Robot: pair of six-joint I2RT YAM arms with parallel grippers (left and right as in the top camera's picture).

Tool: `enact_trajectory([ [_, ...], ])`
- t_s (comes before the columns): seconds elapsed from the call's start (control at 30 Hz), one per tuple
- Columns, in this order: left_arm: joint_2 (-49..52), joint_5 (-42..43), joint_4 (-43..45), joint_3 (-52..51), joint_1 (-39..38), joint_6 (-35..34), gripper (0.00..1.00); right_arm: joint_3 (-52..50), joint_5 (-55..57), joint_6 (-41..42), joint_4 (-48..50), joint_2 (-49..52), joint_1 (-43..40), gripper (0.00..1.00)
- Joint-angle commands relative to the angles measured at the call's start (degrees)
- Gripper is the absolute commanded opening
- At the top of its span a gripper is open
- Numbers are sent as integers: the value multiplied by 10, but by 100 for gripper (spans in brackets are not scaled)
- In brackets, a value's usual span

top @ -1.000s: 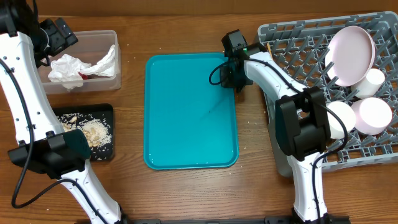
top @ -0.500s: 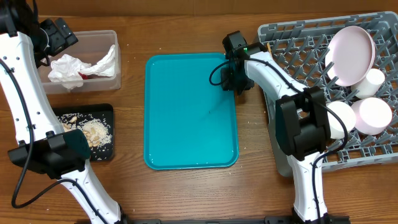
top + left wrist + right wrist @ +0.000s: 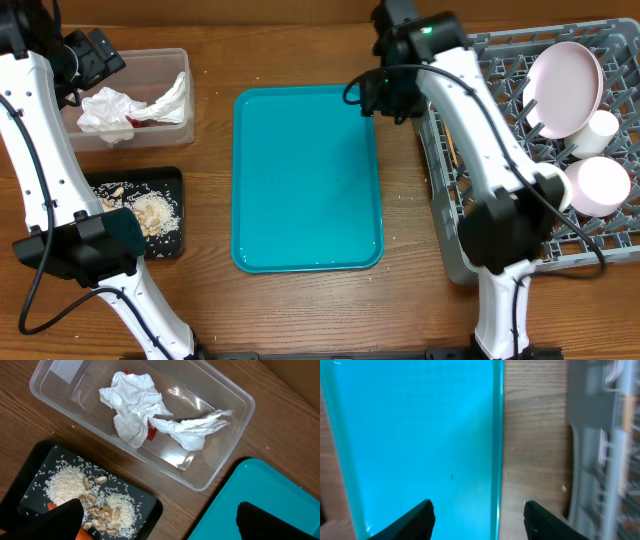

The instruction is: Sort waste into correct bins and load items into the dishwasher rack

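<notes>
My right tool point(image 3: 479, 510) hangs open and empty over the teal tray's point(image 3: 300, 180) right edge, arm arched above the dishwasher rack's point(image 3: 590, 235) left side. There a thin wooden stick point(image 3: 447, 148) lies, pointing front to back. My left tool point(image 3: 160, 515) is spread wide near the clear tub point(image 3: 190, 400).

a serving tray point(image 3: 305, 190) is lying in the middle, a tub point(image 3: 150, 65) and a shallow tray point(image 3: 170, 180) sitting left of it, a rack point(image 3: 590, 235) standing right.

place: robot lab bench staged as dish-clearing station | evidence: two white robot arms point(image 3: 45, 150) over wooden table point(image 3: 300, 310), grey dishwasher rack point(image 3: 590, 255), teal serving tray point(image 3: 300, 200), clear tub point(image 3: 150, 60), black tray point(image 3: 170, 185)
</notes>
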Motion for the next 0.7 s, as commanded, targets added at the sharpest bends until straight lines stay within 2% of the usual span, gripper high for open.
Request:
enact_trajectory([
  [0.0,-19,-6,-1,-2,-2,-10,100,21,6,26,-30,-73,2,61],
  [0.13,-19,-6,-1,-2,-2,-10,100,21,25,58,-93,-115,12,60],
  [0.17,-19,-6,-1,-2,-2,-10,100,13,26,55,-93,-125,22,58],
  [0.33,-19,-6,-1,-2,-2,-10,100,-27,50,57,-93,-154,100,59],
  [0.37,-19,-6,-1,-2,-2,-10,100,-28,50,57,-93,-153,117,100],
  [0.5,-19,-6,-1,-2,-2,-10,100,-28,32,57,-93,-153,156,100],
  [0.67,-19,-6,-1,-2,-2,-10,100,-28,14,38,-93,-153,161,100],
])
